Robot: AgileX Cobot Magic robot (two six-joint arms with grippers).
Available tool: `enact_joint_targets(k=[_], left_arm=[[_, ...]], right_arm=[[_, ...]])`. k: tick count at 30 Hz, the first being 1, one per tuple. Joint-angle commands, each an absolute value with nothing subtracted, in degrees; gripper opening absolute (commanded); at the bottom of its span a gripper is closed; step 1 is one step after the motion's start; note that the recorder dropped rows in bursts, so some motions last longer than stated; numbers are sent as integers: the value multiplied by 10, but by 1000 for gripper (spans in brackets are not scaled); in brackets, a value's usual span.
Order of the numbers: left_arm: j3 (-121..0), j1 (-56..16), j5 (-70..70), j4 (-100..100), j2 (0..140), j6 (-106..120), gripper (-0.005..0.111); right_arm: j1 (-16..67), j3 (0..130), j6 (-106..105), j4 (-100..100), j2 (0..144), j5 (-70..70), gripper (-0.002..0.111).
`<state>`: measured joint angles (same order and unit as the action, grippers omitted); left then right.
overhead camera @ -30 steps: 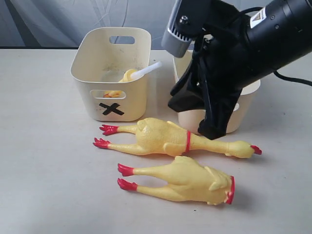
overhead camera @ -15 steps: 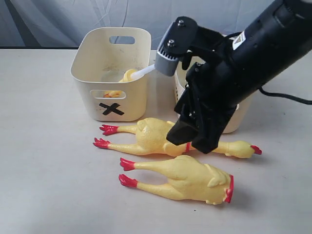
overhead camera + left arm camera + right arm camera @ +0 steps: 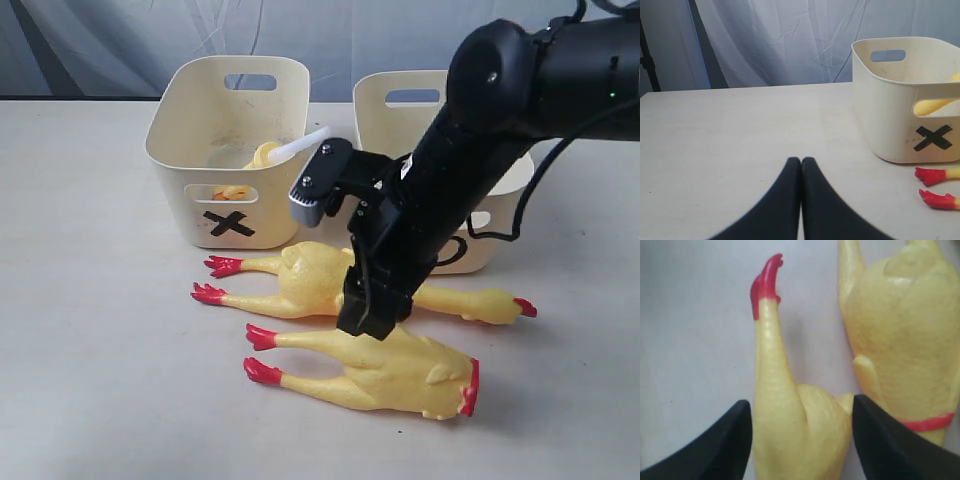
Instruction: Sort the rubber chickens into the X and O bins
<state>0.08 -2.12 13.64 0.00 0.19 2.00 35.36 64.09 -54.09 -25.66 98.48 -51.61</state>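
Right gripper was down low over the near chicken, at the thigh end of its body. In the right wrist view its black fingers stood wide apart, one on each side of that body and not squeezing it. Whether the pads touched the rubber, could not tell. The chicken lay flat on the table, not lifted.

Near chicken: lengthwise across the front of the table, red feet to the left of the exterior view, red comb end to the right.

Far chicken: just behind the near one and roughly parallel, feet left, head and red beak right. Its middle was hidden behind the arm. Its red neck band showed in the right wrist view.

Third chicken: inside the X bin, with a white tube sticking up over the rim.

X bin sat at back left, black X facing front. O bin sat beside it at back right, mostly covered by the right arm, with no mark on it showing.

Left gripper: fingers pressed together, nothing between them, over bare table, well off to the side of the X bin. Grey curtain behind.
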Motion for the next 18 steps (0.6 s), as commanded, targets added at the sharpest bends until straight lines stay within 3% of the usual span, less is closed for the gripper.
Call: enact_joint_targets(k=[1, 14, 18], left_arm=[[0, -24, 133, -4, 0, 17, 0], [0, -24, 133, -4, 0, 17, 0], [0, -24, 133, -4, 0, 17, 0]], right_arm=[[354, 643, -546, -245, 1010, -509, 57], [354, 642, -544, -247, 1068, -508, 56], [354, 642, -544, -249, 1089, -512, 37]])
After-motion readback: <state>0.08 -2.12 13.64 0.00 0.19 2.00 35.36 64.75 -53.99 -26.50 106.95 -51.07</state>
